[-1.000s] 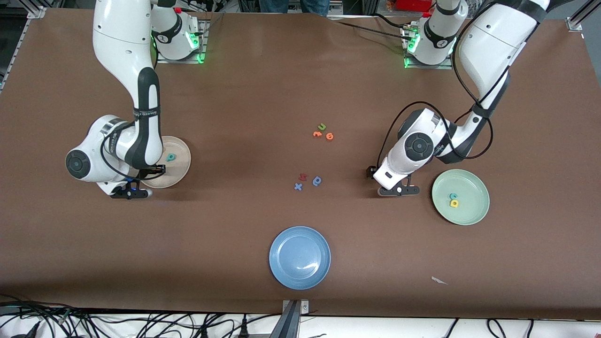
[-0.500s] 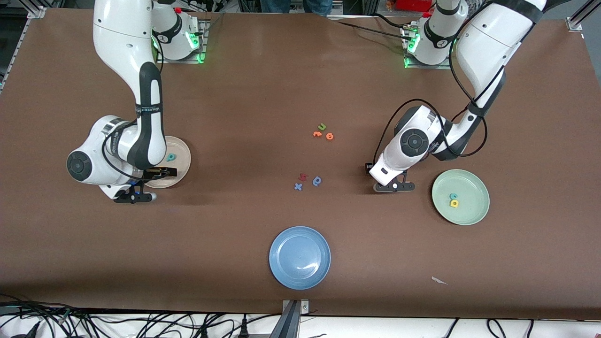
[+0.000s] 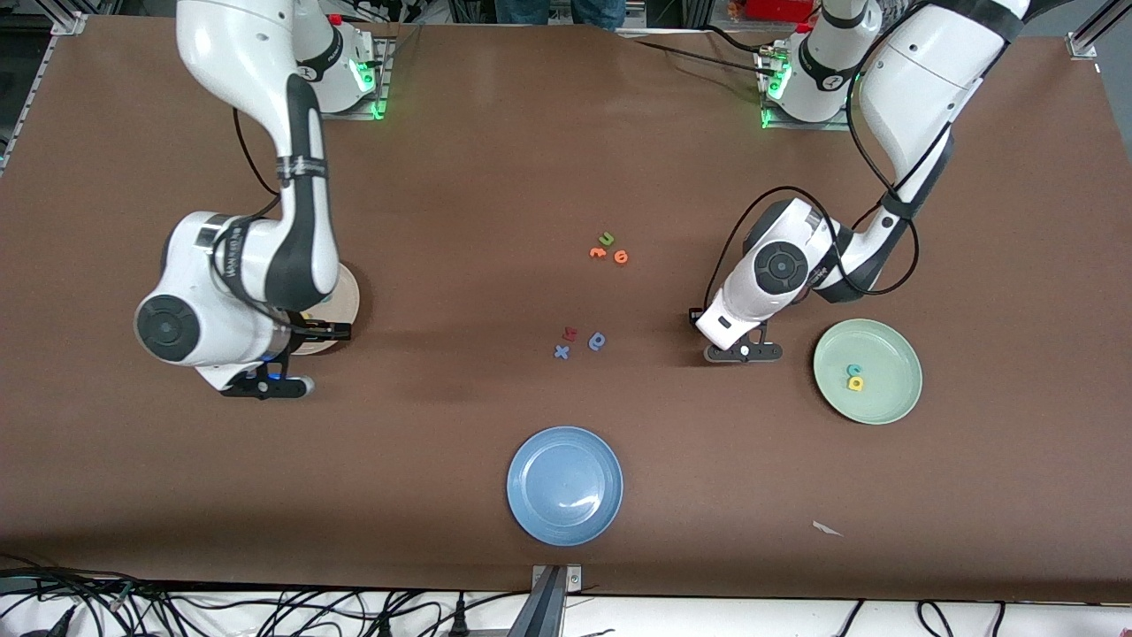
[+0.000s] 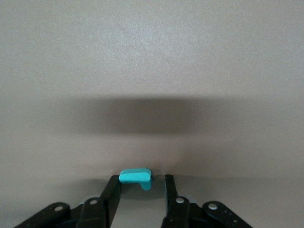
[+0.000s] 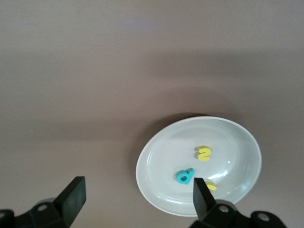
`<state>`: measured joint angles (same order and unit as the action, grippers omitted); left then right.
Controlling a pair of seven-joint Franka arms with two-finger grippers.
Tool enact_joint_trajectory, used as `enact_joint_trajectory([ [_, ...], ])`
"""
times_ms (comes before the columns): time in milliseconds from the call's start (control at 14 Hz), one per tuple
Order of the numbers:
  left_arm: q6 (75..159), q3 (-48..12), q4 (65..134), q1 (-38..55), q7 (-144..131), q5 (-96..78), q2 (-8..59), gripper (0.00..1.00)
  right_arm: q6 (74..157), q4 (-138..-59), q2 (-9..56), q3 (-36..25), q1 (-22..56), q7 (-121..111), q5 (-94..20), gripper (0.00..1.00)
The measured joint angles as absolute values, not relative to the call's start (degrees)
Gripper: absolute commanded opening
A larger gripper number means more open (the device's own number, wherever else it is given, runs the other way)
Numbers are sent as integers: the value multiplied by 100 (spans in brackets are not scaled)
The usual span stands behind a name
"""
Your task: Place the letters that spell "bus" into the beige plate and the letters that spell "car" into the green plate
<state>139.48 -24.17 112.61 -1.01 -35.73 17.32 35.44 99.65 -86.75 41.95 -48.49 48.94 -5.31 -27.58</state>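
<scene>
Brown counter fills the whole front view, with both arm bases along the top.

The left pincer (image 3: 743, 352) is down low at the counter, in the middle band of the picture, toward the left arm's end. Its fingers are half spread with the teal "r" (image 4: 136, 176) between them. One finger (image 4: 113, 186) touches the letter. The other seems a tiny bit apart, so I would not call it a firm pinch yet. The letter lies sideways, its long side going from finger to finger.

The green plate (image 3: 893, 347) is the place this letter has to go. It sits near this pincer, a bit more toward the left arm's end and a little lower in the picture. Only bare counter lies between them, so nothing blocks the way. The teal "c" (image 3: 854, 369) and the yellow "a" (image 3: 855, 384) lie in it, touching each other, so the "r" should drop on a bare part.

The right pincer (image 5: 135, 197) is spread wide and holds nothing. It hangs over the counter just beside the beige plate (image 5: 228, 137), and that arm is still moving. In that plate lie the teal "b" (image 5: 185, 176), the yellow "s" (image 5: 204, 153) and the yellow "u" (image 5: 211, 186), so "bus" looks done.

Other letters stay in the middle of the picture: a green "u" (image 3: 607, 238), orange letters (image 3: 608, 255), a red letter (image 3: 570, 333), a blue "x" (image 3: 562, 352) and a blue looped letter (image 3: 598, 341). The blue plate (image 3: 539, 460) is low in the middle, well apart from everything.
</scene>
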Motion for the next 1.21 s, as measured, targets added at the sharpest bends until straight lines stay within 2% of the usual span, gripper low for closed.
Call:
enact_joint_trajectory([
  [286,13948,-2417,11260,-110,-3569,1743,3537,34,9960,-8428,4134,-4675,5375,208,-2127,100],
  [500,13948,-2416,11261,-116,-3567,1745,3535,30,9958,-8416,3807,-3799,5033,757,-1653,100],
  [786,13948,-2415,11261,-120,-3564,1750,3532,26,9856,-8423,3128,-1951,3418,846,-1106,100],
  [929,13948,-2413,11255,-125,-3545,1754,3529,25,9885,-8581,2817,-1307,2694,840,-497,100],
  [1214,13634,-2377,11011,-293,-3106,1764,3474,23,11067,-9442,1948,-303,1430,826,157,100],
])
